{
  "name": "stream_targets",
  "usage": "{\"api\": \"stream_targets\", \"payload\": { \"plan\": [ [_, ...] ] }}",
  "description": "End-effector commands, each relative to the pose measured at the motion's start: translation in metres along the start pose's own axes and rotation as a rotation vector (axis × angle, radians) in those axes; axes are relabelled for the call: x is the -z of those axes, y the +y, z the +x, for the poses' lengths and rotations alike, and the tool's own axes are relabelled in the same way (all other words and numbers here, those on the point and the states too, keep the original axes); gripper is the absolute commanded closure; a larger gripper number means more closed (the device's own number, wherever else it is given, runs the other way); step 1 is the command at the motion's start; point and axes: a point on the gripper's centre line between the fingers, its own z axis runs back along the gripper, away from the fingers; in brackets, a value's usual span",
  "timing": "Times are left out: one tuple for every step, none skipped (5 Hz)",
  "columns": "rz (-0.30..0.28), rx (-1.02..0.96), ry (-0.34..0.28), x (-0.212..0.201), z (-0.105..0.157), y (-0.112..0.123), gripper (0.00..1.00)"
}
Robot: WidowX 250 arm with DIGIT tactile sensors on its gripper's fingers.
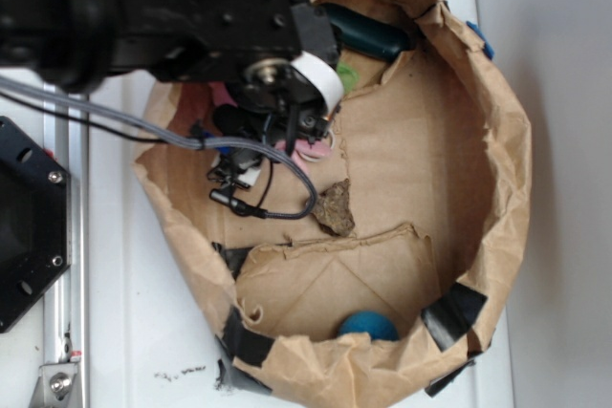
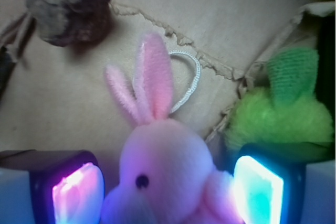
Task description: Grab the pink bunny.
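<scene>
Wrist view, left to right: the left pad (image 2: 76, 192) glows pink, the bunny (image 2: 165, 174) sits between the pads, the right pad (image 2: 258, 192) glows cyan, and the green plush (image 2: 281, 111) lies just beyond it. The hand (image 2: 167, 195) is open wide around the bunny's head. The right pad looks to be touching or nearly touching the plush; on the left I cannot tell. Nothing is clamped yet.

Handling, as a judgement: the bunny is light, soft and squashy, not fragile and not slippery. It will compress a lot, so take the head or body, the fattest part. The ears are floppy and would slip out. The white loop (image 2: 191, 80) behind the ears is too thin to rely on. One risk is the right pad snagging the green plush.

The wrist view gives the pad-to-bunny line-up, a brown lump (image 2: 68, 3) at top left and the torn paper seam. In the exterior view, the arm (image 1: 182, 16) hides nearly all the bunny (image 1: 311, 150), only a pink edge showing. But it shows the bag (image 1: 497, 140) on the white counter (image 1: 134, 312), a blue ball (image 1: 368, 324) low down and a dark object (image 1: 368, 35) at the top.
</scene>
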Motion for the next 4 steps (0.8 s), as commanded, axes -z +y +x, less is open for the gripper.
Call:
{"api": "stream_targets", "payload": {
  "plan": [
    [-0.005, -0.056, -0.025, 0.0075, 0.0027, 0.0089, 1.00],
    [-0.002, -0.048, -0.030, 0.0067, 0.0021, 0.0075, 1.00],
    [0.000, -0.046, -0.035, 0.0059, 0.0014, 0.0075, 1.00],
    [0.001, -0.043, -0.036, 0.0055, 0.0012, 0.0073, 1.00]
  ]
}}
